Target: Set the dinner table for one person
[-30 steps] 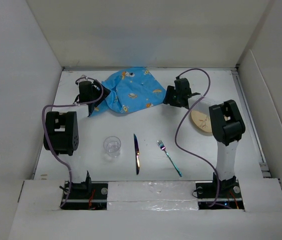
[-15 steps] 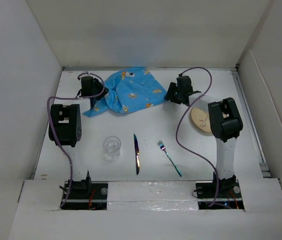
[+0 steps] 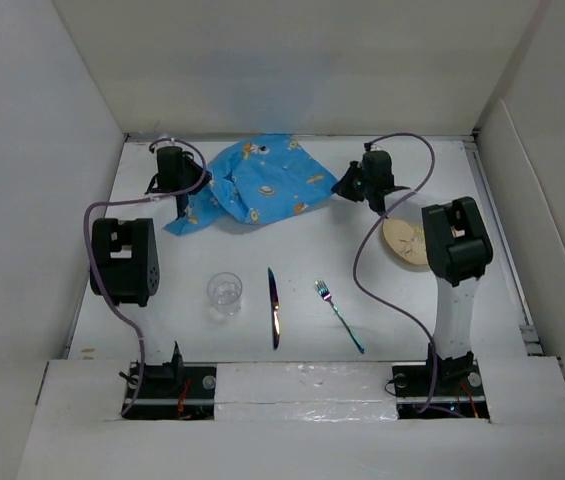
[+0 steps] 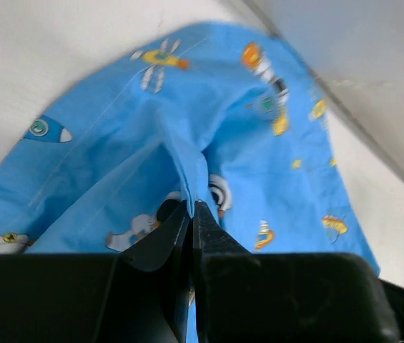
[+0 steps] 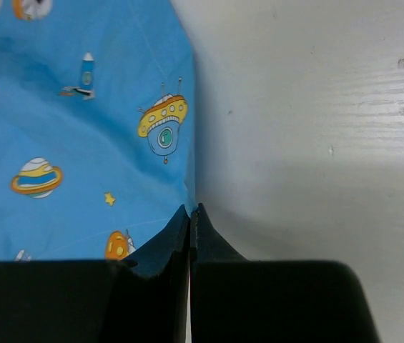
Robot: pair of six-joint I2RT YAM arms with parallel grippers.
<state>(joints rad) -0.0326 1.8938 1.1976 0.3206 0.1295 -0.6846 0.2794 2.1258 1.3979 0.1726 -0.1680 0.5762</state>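
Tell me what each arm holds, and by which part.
Both hold the blue placemat: the left fingers pinch a raised fold near its left side, and the right fingers pinch its right edge.

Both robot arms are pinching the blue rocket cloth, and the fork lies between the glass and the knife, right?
Not quite. The top view shows the knife in the middle, with the glass on its left and the fork on its right. The rest holds: the jaws of both arms are shut on the blue cloth.
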